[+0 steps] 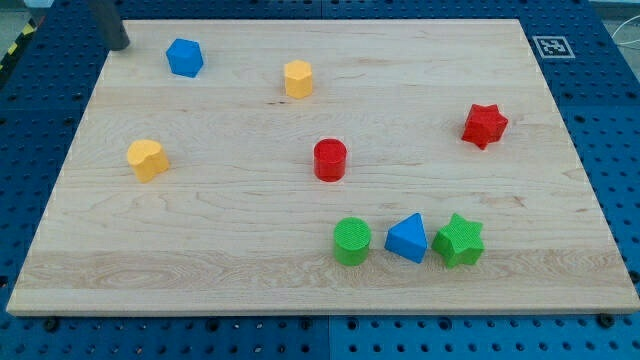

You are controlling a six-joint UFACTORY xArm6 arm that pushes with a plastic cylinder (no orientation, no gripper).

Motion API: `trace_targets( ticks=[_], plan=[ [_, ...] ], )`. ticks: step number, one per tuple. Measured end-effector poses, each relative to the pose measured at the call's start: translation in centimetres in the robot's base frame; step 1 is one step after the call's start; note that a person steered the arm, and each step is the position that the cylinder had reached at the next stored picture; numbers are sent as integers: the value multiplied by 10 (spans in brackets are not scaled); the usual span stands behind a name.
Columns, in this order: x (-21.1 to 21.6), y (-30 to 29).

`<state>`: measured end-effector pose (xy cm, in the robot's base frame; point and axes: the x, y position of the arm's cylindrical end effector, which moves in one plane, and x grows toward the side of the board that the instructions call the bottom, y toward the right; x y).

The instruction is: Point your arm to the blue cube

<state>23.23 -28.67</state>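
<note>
The blue cube (185,57) sits near the view's top left on the wooden board (200,240). My tip (118,44) is at the board's top left corner, to the left of the blue cube with a clear gap between them, not touching it. The rod rises out of the view's top edge.
A yellow block (298,78) lies right of the blue cube. A yellow block (147,159) is at the left. A red cylinder (330,159) is at centre, a red star (485,125) at right. A green cylinder (352,241), blue triangular block (407,238) and green star (459,241) line the bottom.
</note>
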Motion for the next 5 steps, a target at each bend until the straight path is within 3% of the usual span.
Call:
trace_targets(
  ticks=[1,3,5],
  plan=[
    [-13,24],
    [20,63],
    [25,92]
  ],
)
